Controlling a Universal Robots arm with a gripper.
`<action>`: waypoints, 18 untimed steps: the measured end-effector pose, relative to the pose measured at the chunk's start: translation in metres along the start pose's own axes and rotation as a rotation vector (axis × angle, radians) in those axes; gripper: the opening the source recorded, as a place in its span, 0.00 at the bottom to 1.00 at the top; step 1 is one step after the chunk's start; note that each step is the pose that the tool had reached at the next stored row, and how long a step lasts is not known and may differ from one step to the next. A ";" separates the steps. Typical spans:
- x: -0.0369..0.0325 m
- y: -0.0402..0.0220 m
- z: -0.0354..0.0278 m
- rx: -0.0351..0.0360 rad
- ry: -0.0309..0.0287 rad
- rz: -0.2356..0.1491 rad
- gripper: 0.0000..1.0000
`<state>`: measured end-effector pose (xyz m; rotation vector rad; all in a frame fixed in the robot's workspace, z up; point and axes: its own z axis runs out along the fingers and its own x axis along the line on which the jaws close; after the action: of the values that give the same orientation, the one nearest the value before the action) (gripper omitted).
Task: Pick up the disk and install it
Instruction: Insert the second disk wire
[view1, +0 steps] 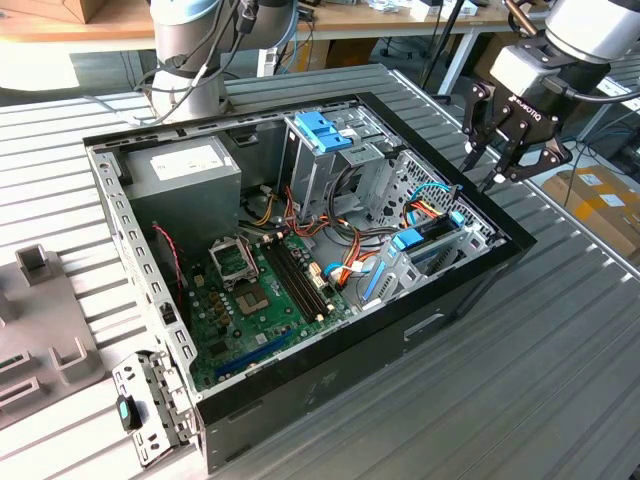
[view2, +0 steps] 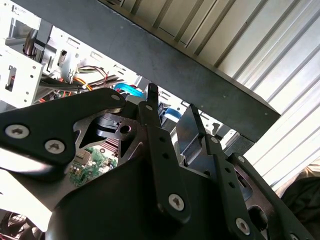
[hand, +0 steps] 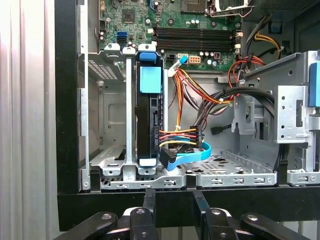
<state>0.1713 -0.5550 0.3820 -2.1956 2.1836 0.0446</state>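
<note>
Fingers (hand: 149, 197): closest to the lens in the first wrist view; I see them spread with bare gap between, pinching nothing.
Gripper (view1: 485, 172): hangs at the upper right of the exterior view, above and just outside the case wall (view1: 480, 290), touching nothing.
Case wall risk: the black rim (hand: 250, 205) lies right under the fingertips. If I bring the tool straight down, I judge it lands on sheet metal, not in the bay.
Disk (hand: 150, 120): stands on edge in the drive cage (hand: 112, 170), blue rails at its ends, just inside that wall; in the exterior view the disk (view1: 418, 240) sits right of centre. It looks seated to me, though I cannot tell whether it has latched.
Cables: a blue data cable (hand: 187, 155) and the orange-and-red wires (hand: 185, 132) run to the disk's end nearest the fingers. A spread finger could hook a loop and tug a plug loose.
Cage risk: the slot is narrow; an off-centre push could bend a rail or skew the disk.
Motherboard (hand: 195, 35): well apart, so I rate the risk to it as low.
</note>
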 end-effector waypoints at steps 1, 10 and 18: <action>0.0000 -0.0001 0.0001 0.0000 0.0000 0.000 0.42; 0.0002 -0.0011 0.0028 0.0000 -0.0001 0.000 0.42; -0.0001 -0.0026 0.0055 -0.0001 -0.0003 0.000 0.42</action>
<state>0.1740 -0.5546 0.3765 -2.1956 2.1834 0.0450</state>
